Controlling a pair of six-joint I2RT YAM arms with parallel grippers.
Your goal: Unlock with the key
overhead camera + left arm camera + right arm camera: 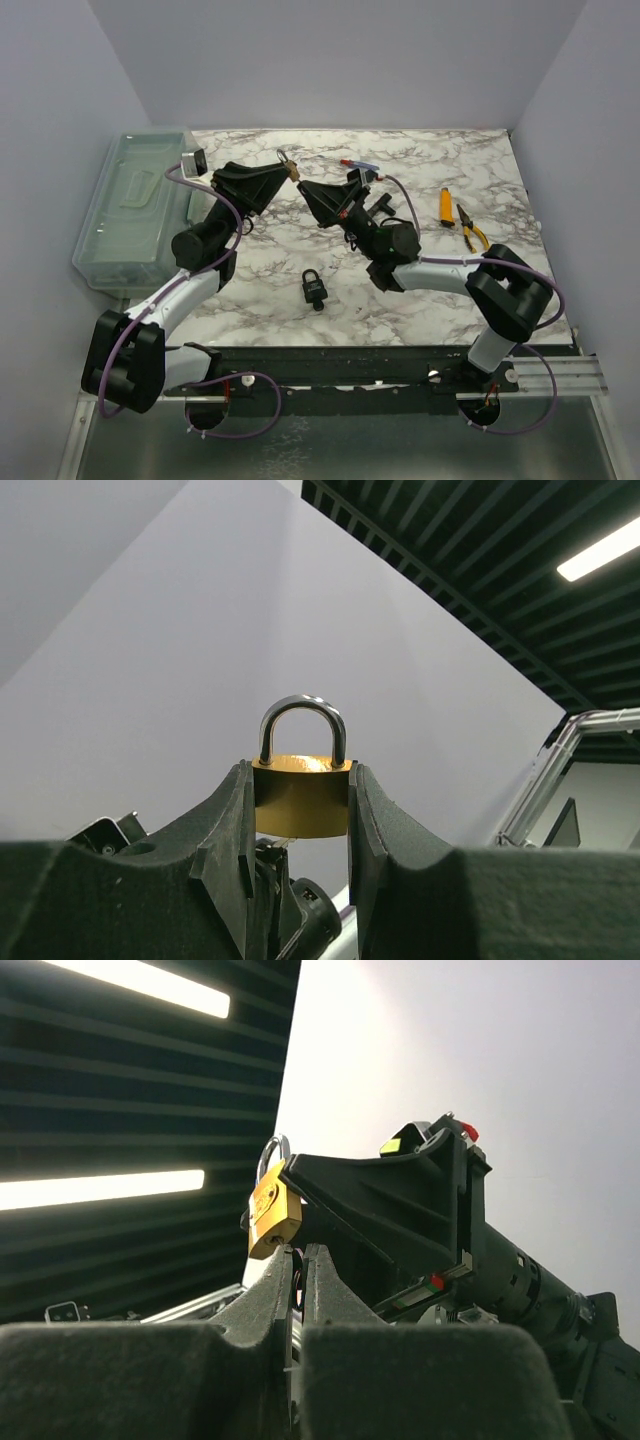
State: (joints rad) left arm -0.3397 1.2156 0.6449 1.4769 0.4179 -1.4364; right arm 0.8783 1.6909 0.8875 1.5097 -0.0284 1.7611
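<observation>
Brass padlock (300, 800) upright in the grip of the left claw (300, 776), right claw (298, 1256) fully closed just below it.

In the top view the key is too small to find where the right end effector (301, 184) meets the brass padlock (289, 168). From the right wrist, its closed fingers (268, 1305) hide anything pinched between them. The left end effector (300, 790) covers the padlock's sides.
</observation>
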